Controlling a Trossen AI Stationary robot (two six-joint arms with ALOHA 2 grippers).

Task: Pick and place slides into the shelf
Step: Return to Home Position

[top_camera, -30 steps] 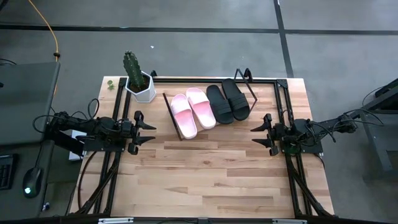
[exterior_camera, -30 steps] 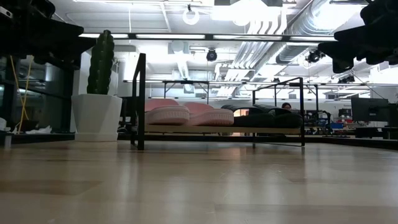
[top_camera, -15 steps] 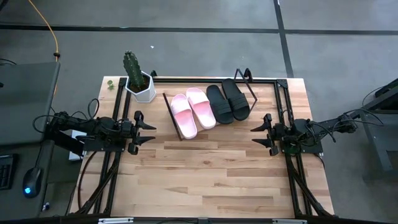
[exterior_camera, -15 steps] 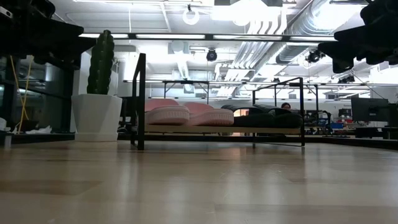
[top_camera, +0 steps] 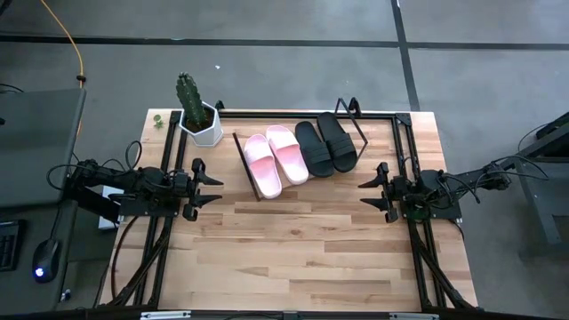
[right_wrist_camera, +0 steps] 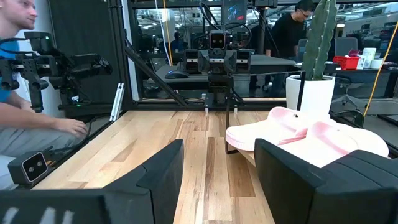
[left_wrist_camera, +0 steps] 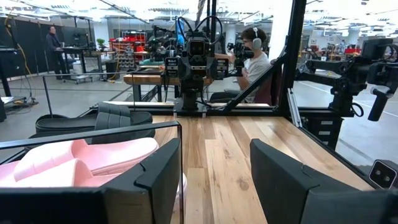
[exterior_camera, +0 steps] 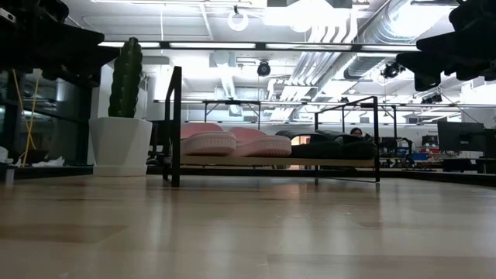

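Two light pink slides (top_camera: 275, 158) and two matte black slides (top_camera: 325, 144) lie side by side, soles down, on the slanted wood shelf (top_camera: 252, 188) at the table's far middle; the low view shows them in a row on the black wire frame (exterior_camera: 173, 128). My left gripper (top_camera: 213, 185) hovers open at the table's left side, level with the shelf's near-left corner. My right gripper (top_camera: 366, 192) hovers open at the right side, pointing toward the left one. In the wrist views the pink slides (left_wrist_camera: 81, 162) (right_wrist_camera: 298, 137) sit off to one side of the open fingers.
A cactus in a white pot (top_camera: 199, 116) stands at the far-left corner beside the shelf. Bare wood tabletop (top_camera: 293, 258) stretches between the two grippers and toward the near edge. People show in the room beyond the table (left_wrist_camera: 255, 59) (right_wrist_camera: 25, 118).
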